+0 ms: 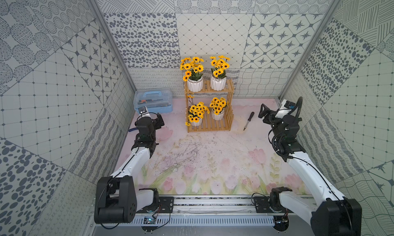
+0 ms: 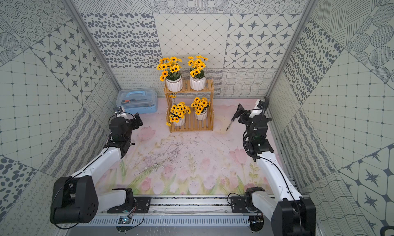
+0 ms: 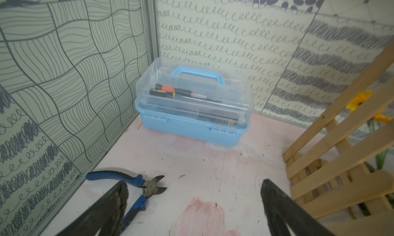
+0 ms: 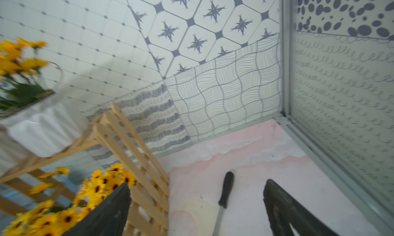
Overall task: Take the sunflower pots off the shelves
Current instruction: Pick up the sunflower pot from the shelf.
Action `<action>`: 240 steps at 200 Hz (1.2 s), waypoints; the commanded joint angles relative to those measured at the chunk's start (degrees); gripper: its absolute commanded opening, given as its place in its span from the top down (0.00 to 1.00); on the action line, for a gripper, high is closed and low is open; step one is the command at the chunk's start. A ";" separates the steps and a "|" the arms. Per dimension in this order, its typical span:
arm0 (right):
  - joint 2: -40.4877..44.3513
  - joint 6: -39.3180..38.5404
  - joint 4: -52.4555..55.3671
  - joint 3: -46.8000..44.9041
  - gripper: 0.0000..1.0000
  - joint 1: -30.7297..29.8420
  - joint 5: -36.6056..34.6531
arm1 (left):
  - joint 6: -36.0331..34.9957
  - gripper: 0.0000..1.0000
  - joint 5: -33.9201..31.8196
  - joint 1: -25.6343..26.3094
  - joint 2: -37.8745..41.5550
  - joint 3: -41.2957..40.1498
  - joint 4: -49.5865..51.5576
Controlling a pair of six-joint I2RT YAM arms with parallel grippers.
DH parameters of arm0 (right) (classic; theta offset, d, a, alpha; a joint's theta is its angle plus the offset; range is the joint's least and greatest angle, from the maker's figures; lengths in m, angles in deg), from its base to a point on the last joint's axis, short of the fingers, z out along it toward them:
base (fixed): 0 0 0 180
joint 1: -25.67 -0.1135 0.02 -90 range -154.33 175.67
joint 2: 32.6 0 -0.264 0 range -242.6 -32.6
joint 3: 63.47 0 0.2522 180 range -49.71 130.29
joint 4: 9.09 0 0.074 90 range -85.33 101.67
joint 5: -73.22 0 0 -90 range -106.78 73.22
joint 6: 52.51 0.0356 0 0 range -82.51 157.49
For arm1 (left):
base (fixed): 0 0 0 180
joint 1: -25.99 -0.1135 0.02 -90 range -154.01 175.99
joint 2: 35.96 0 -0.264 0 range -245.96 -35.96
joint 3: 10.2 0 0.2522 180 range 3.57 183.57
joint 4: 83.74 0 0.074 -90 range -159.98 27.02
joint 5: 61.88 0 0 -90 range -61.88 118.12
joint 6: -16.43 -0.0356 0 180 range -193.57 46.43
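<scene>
Four pots point(image 1: 195, 85) sit on the shelves point(image 1: 209, 91), two per tier; left tool point(image 3: 193, 182) and right tool point(image 4: 197, 182) gape wide, empty.

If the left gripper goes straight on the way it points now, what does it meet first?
Probably the blue toolbox: in the left wrist view it stands ahead of the open left gripper, with bare mat between. The pliers lie aside. Depth is unclear.

Left arm point(image 1: 132, 162), right arm point(image 1: 307, 173): white link shells, black joint housings, thin black cables; right adds coiled black cable point(image 1: 273, 139).
</scene>
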 commanded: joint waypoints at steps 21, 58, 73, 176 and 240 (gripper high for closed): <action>-5.52 6.39 -3.63 2.34 0.02 -1.63 17.65 | 12.71 0.04 10.36 -0.17 7.78 7.85 13.50; -14.94 -8.34 5.24 14.68 0.02 -13.04 13.83 | 13.48 0.04 13.17 -0.19 9.09 11.11 14.26; -19.58 -10.62 8.98 21.32 0.02 -14.87 15.25 | 13.61 0.05 13.85 -0.16 8.54 12.30 13.63; -37.34 -19.65 12.34 43.38 0.02 -20.21 12.41 | 9.76 0.06 29.12 -0.21 4.51 16.94 5.66; -41.44 -19.89 10.15 49.09 0.02 -20.16 13.33 | 8.04 0.05 33.08 -0.17 2.51 18.12 4.53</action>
